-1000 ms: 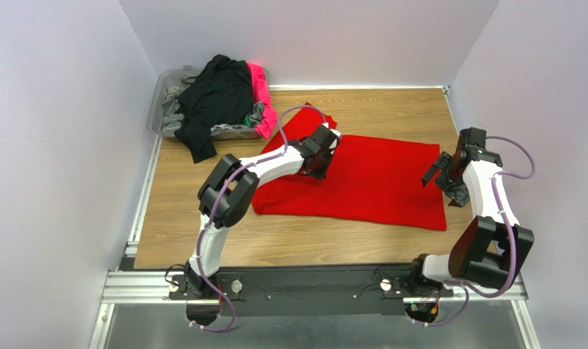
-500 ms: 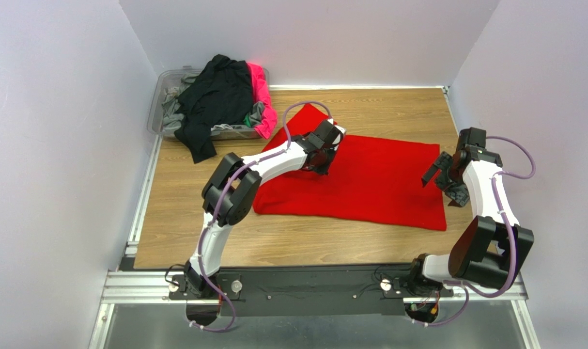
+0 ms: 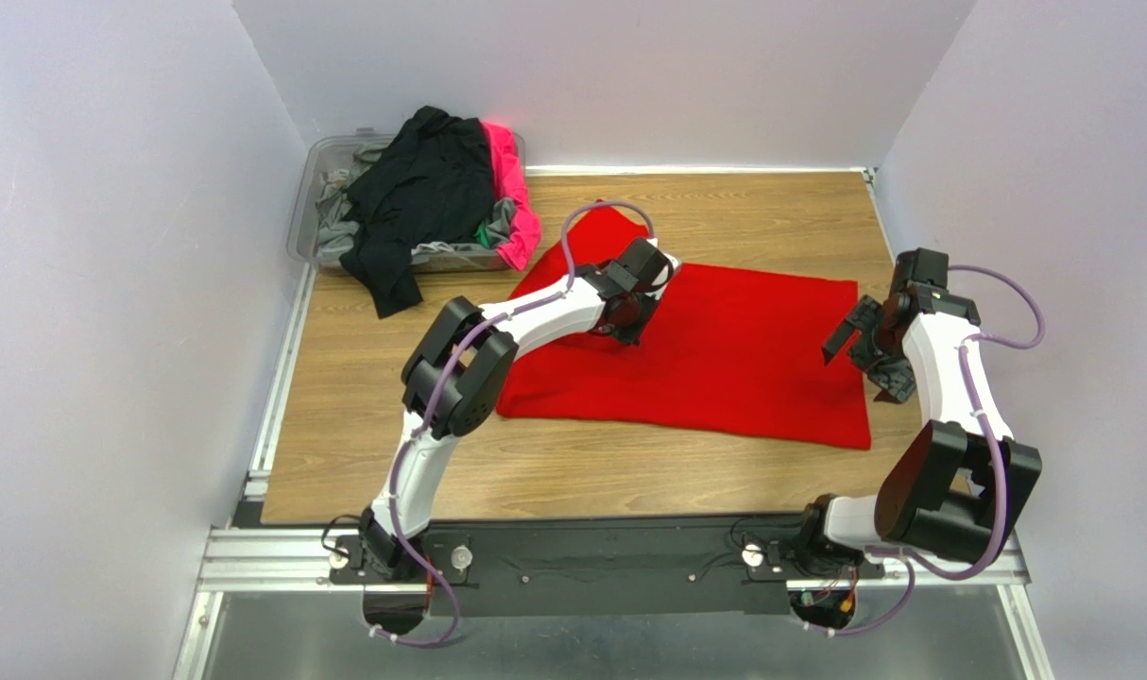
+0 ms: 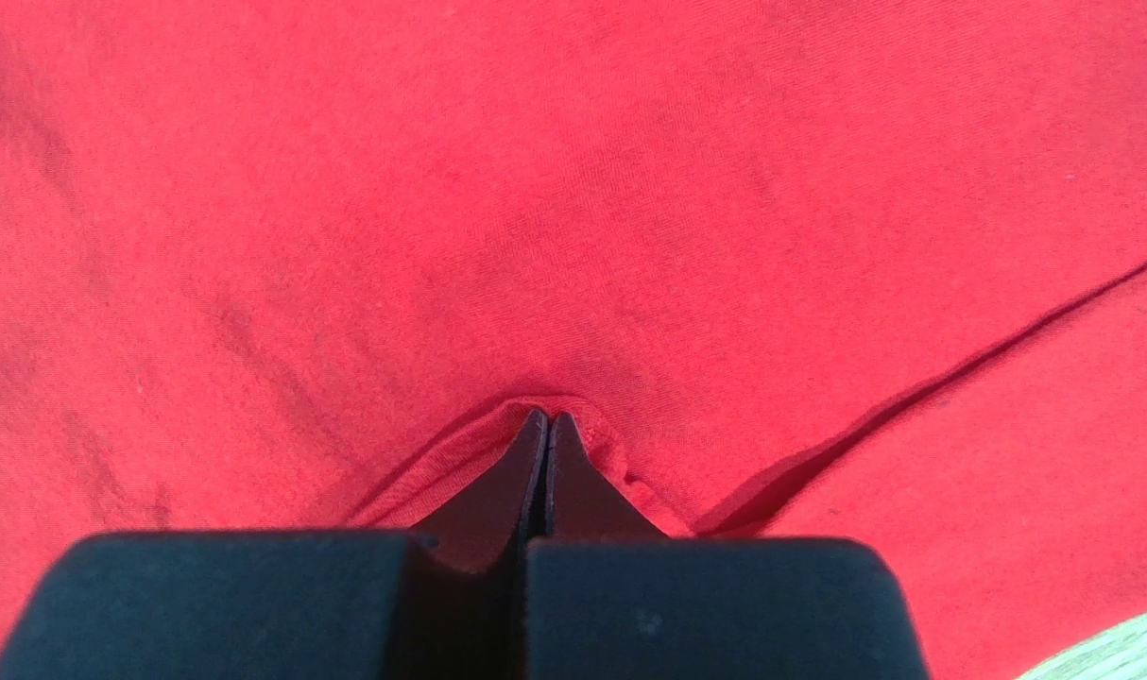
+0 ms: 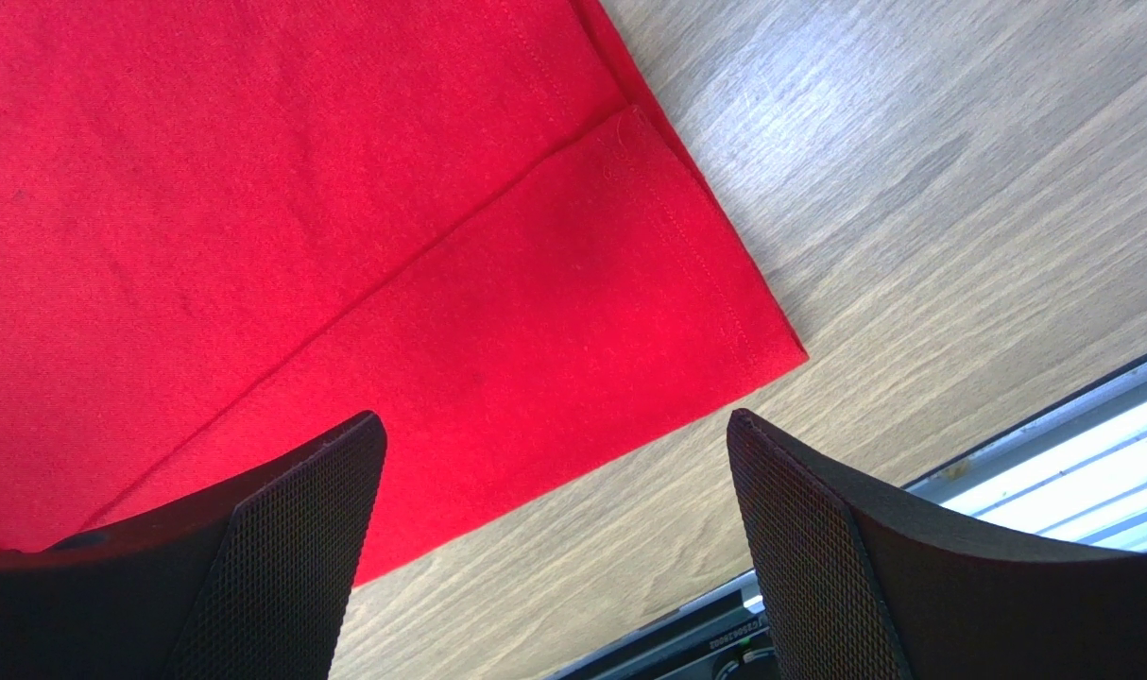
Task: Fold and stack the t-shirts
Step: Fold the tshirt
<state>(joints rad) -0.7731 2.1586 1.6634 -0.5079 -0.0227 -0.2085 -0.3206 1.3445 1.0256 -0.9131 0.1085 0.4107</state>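
The bright red t-shirt lies spread on the wooden table; it fills the left wrist view. My left gripper is low on the shirt's upper left part, and in the left wrist view the gripper is shut with a small ridge of red cloth bunched round its tips. My right gripper hovers open and empty above the shirt's right edge. In the right wrist view the gripper spans the shirt's corner and bare wood. Other t-shirts, black, hot pink and grey, are heaped at the back left.
A clear plastic bin at the back left holds the heap; a black shirt hangs over its front onto the table. White walls close in the table on three sides. The metal rail with the arm bases runs along the near edge.
My left gripper has slid a little to the right on the red shirt, and the shirt's left edge has shifted slightly with it. The right arm has not moved.
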